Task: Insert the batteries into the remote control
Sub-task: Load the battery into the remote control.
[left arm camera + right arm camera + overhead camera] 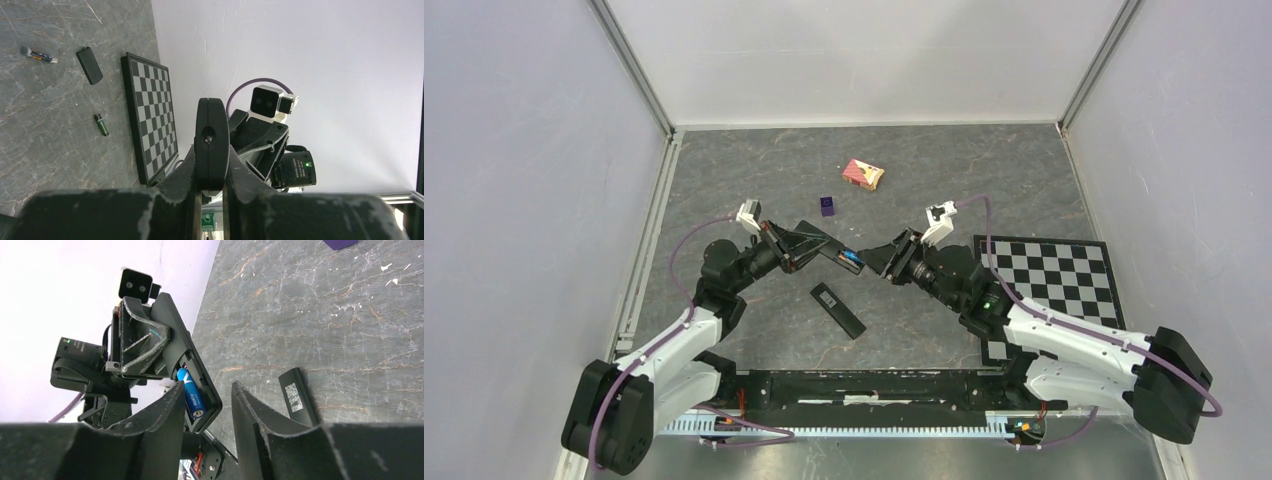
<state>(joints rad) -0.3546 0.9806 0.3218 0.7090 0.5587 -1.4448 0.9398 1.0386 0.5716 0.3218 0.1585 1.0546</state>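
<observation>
My left gripper [796,243] is shut on the black remote control [829,248] and holds it tilted above the table. In the left wrist view the remote [211,135] shows end-on between the jaws. The bright blue battery [191,396] lies in the remote's [200,372] open compartment at its free end; it also shows in the top view [851,257]. My right gripper [208,389] is open, its jaw tips at the right edge of that end, in the top view [876,259]. The dark green battery [102,125] lies on the table beside the checkerboard [150,115].
A long black bar with a pale code label [837,310] lies on the table below the grippers. A purple cube [827,206] and a red-and-white box [863,174] sit farther back. A short black piece [90,65] and a pale thin cylinder [39,55] lie near the checkerboard [1049,280].
</observation>
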